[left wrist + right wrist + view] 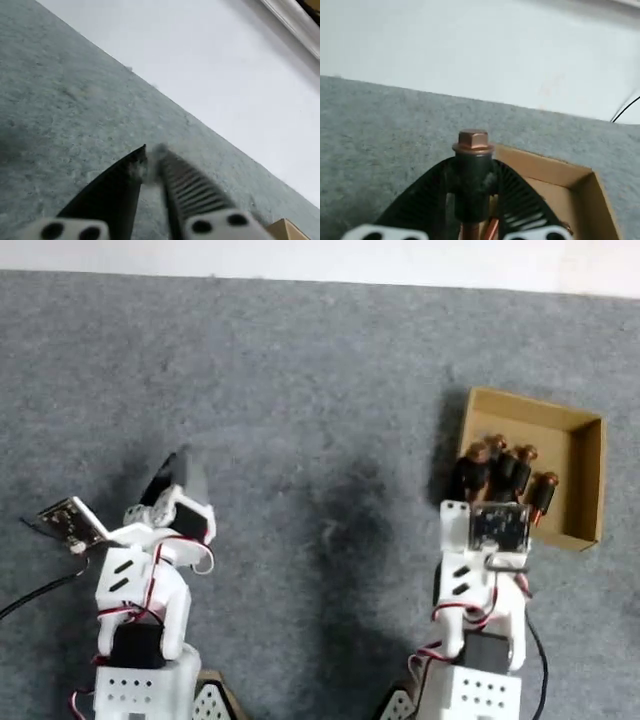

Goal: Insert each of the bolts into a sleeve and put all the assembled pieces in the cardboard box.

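One cardboard box [590, 475] sits on the grey bench [320, 390], on the right arm's side. There are two arms, one tool each.

The right tool [472, 169] is clenched around one dark sleeve [471, 192]. One copper bolt [473, 140] is seated in the sleeve, and its hexagonal head sticks out past the fingertips. The held piece hangs at the box's edge on the side nearest the left arm, with the box's open inside just beyond it.

From above, four assembled pieces [543, 492] can be counted at the box, each a dark sleeve capped by a copper head. They lie close together, fanned out along the box's near half. One of the four is the piece in the right tool, but the high view does not show which, since the wrist camera and the dark fingers cover their lower ends.

The left tool [178, 475] is well away from the box, over bare bench. Its two fingertips are pressed nearly together and hold nothing. One corner of the box shows at the edge of the left wrist view.
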Motion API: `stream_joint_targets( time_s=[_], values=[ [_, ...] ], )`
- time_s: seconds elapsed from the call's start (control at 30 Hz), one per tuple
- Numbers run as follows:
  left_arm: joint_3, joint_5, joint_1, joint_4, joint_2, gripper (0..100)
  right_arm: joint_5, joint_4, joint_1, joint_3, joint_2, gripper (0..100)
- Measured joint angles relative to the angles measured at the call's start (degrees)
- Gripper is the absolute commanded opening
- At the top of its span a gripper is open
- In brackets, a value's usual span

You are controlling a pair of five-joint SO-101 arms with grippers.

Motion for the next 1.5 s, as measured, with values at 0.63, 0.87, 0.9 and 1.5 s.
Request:
stream_joint_targets(
  time_s=[0.63,0.87,0.9,1.5],
  values=[
    [0.0,0.09,-0.35,2.55,0.0,1,-5.54,0.0,17.85,-55.82,94.15,0.7],
    [0.0,0.09,-0.35,2.55,0.0,1,-5.71,0.0,20.13,-56.0,97.41,9.1],
    [0.0,0.09,-0.35,2.55,0.0,1,-5.71,0.0,20.13,-56.0,97.41,13.3],
    [0.0,0.18,-0.35,2.55,0.0,1,-13.71,15.03,16.53,-55.21,80.53,27.0]
  ],
)
